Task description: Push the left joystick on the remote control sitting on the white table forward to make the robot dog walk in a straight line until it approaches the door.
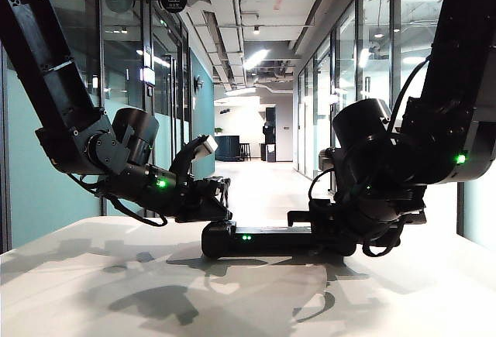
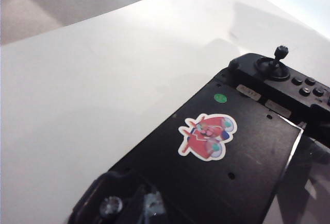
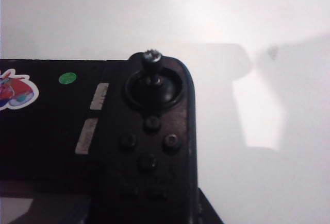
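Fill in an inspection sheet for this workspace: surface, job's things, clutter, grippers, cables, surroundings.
Surface: white table, matte, crossed by the arms' shadows.
Job's things: remote lies flat on the table, green lights lit. A sticker is on its top. One stick stands beside four buttons. The left stick is hidden and the dog cannot be made out.
Clutter: nothing seen.
Grippers: left gripper is low over the remote's left end and right gripper is at its right end. Jaws are unclear on both.
Cables: black loops hang under the arms.
Surroundings: glass-walled corridor, ceiling lights on.
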Controlling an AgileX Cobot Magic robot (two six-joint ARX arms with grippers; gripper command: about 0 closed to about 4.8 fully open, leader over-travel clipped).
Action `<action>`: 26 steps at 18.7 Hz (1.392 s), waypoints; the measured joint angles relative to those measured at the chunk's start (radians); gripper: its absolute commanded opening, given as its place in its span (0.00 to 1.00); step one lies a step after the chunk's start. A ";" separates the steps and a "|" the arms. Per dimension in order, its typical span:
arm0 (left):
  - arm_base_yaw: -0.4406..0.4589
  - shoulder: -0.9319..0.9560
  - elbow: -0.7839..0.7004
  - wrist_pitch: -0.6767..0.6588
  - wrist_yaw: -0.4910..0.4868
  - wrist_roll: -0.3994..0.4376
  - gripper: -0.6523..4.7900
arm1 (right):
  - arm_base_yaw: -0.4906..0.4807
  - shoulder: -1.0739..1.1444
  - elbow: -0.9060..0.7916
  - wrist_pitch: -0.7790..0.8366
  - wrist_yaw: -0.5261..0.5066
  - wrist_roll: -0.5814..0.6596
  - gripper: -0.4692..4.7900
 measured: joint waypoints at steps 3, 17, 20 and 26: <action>0.000 0.000 0.000 -0.003 0.012 0.000 0.11 | 0.000 0.000 0.000 0.000 0.000 0.000 0.46; 0.000 0.000 0.000 -0.007 0.013 0.000 0.11 | 0.000 0.000 0.000 0.000 0.000 0.000 0.46; 0.001 0.000 0.000 -0.008 0.021 0.000 0.11 | 0.000 0.000 -0.001 0.000 0.000 0.000 0.46; 0.001 0.000 0.000 -0.011 0.029 0.000 0.11 | 0.000 0.000 -0.001 0.000 0.000 0.000 0.46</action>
